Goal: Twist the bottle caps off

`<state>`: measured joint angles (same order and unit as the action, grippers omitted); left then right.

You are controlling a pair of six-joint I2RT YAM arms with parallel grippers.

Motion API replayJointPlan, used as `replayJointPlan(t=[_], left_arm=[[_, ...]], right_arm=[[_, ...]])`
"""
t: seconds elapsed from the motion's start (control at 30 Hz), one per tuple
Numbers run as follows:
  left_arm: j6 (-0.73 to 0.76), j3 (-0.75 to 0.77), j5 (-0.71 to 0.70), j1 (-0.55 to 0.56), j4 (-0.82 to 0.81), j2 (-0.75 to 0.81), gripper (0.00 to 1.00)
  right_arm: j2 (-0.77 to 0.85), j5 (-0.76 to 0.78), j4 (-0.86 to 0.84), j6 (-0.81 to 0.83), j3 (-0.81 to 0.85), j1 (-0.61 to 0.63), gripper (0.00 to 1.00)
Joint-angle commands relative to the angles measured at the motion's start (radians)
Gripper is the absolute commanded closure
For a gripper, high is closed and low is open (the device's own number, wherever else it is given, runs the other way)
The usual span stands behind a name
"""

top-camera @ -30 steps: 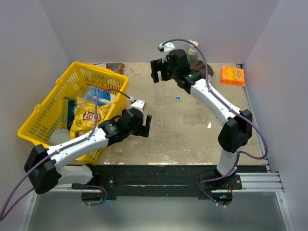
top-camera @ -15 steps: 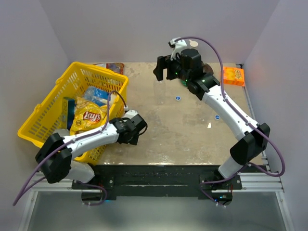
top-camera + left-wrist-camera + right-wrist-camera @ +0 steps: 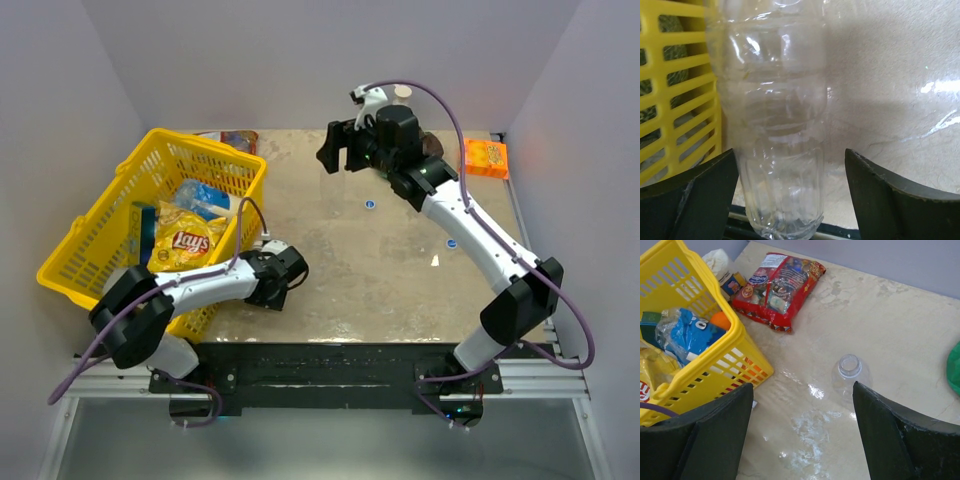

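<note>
Nearest me, left end effector [image 3: 790, 152] is low by the yellow basket [image 3: 680, 100], jaws released and straddling a clear bottle [image 3: 780, 115]. There is a gap on the right side, and the left finger is close or just touching, so no grip yet. I judge it is bracketing the body to hold it steady for a twist. The cap end is out of frame, so I can't tell whether it's capped, or whether it's upright or lying.

Mid bench [image 3: 340, 260]: two blue caps, one [image 3: 370, 205] near the middle and one [image 3: 451, 243] further right, well apart. They are loose on the surface, likely dropped there once off.

Far side: right end effector [image 3: 802, 388] hangs high with jaws spread, holding nothing. Below it a second bottle [image 3: 851, 372] stands upright with an open neck and no cap, so that one reads done. It stands apart from the basket, with a red snack bag [image 3: 780, 285] beyond it. An orange box [image 3: 483, 157] sits in the far right corner, unrelated.
</note>
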<state>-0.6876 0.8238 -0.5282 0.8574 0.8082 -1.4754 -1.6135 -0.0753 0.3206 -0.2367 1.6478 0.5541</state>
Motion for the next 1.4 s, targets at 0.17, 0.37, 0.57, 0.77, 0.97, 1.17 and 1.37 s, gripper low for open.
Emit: replayJointPlan(t=[0.17,0.37,0.57,0.77,0.97,1.17,1.37], left_arm=[[0.082,-0.014,0.04,-0.073,-0.106,-0.059,0.17],[0.108,-0.012,0.066,-0.072,-0.121,-0.077,0.31],[0.12,-0.006,0.086,-0.034,-0.141,-0.049,0.42],[0.125,0.041,0.105,0.075,-0.17,-0.039,0.48],[0.138,0.095,0.177,0.166,-0.266,0.033,0.5],[0.129,0.086,0.292,0.178,-0.429,0.168,0.5],[0.129,0.06,0.404,0.178,-0.604,0.266,0.51]], right_arm=[[0.07,-0.027,-0.038,-0.013,-0.011,-0.003,0.18],[0.076,-0.04,-0.031,-0.013,-0.013,-0.003,0.19],[0.105,-0.037,-0.006,-0.007,-0.028,-0.003,0.2],[0.142,-0.052,0.024,-0.004,-0.052,-0.003,0.2],[0.185,-0.069,0.1,-0.007,-0.042,-0.003,0.21],[0.228,-0.103,0.189,-0.045,-0.029,-0.003,0.21],[0.27,-0.162,0.279,-0.127,-0.028,-0.003,0.21]])
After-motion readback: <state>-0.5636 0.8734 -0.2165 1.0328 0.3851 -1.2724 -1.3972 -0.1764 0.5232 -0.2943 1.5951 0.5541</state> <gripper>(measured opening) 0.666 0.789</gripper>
